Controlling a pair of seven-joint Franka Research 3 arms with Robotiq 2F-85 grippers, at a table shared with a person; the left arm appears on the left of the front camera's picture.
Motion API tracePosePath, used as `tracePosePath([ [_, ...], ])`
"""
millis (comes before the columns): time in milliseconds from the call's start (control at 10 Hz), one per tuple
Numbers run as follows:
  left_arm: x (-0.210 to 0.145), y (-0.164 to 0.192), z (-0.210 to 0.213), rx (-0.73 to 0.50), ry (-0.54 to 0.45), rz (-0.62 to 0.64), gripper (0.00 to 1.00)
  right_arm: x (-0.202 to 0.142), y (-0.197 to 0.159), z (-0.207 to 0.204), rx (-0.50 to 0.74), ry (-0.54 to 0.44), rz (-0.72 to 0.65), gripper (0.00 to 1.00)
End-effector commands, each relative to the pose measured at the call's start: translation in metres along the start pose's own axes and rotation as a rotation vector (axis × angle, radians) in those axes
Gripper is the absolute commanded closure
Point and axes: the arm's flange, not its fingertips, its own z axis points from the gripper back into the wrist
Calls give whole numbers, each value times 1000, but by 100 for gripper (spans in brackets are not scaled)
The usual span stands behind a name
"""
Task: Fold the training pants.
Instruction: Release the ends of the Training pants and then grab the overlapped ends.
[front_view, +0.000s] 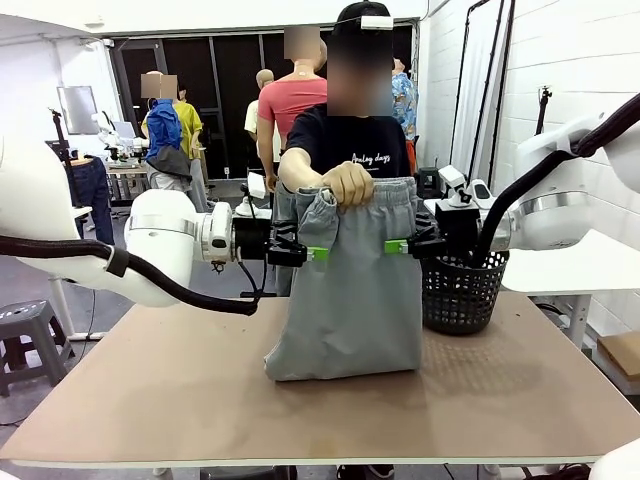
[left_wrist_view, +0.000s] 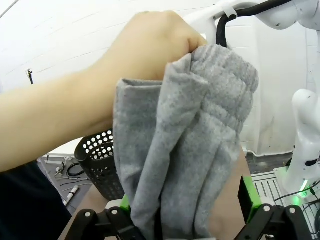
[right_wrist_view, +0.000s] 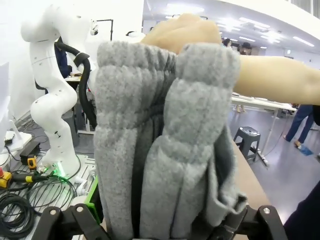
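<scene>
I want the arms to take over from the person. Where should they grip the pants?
At the side edges below the waistband, each gripper coming in level from its own side. The pants hang upright from the person's hand, and the open left gripper and right gripper already flank those edges.

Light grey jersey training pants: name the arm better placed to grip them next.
Neither clearly: left gripper and right gripper flank the light grey jersey training pants at matching height, jaws open, fabric between both.

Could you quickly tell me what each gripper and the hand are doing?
Left gripper: open around the training pants.
Right gripper: open around them.
Person's hand: holding the waistband.
</scene>
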Motion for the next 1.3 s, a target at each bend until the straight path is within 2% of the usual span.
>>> tracePosePath([
  [0, 7, 6, -6, -49, 19, 19, 0, -3, -7, -20, 5, -1, -6, 0],
  [600, 4, 9, -30, -17, -18, 35, 0, 4, -17, -32, 1, 17, 12, 0],
  [700, 4, 8, -30, 18, -12, 19, 11, 4, -17, -31, -4, 21, 3, 15],
  [1000, 4, 10, -24, 33, -35, 22, 71, 3, -18, -27, 4, 14, -35, 75],
  [1100, -1, 14, -23, 50, 0, 34, 91, 4, -19, -25, 16, 4, -50, 95],
  [1200, -6, 15, -23, 51, 10, 44, 100, 4, -19, -25, 24, 6, -58, 100],
])
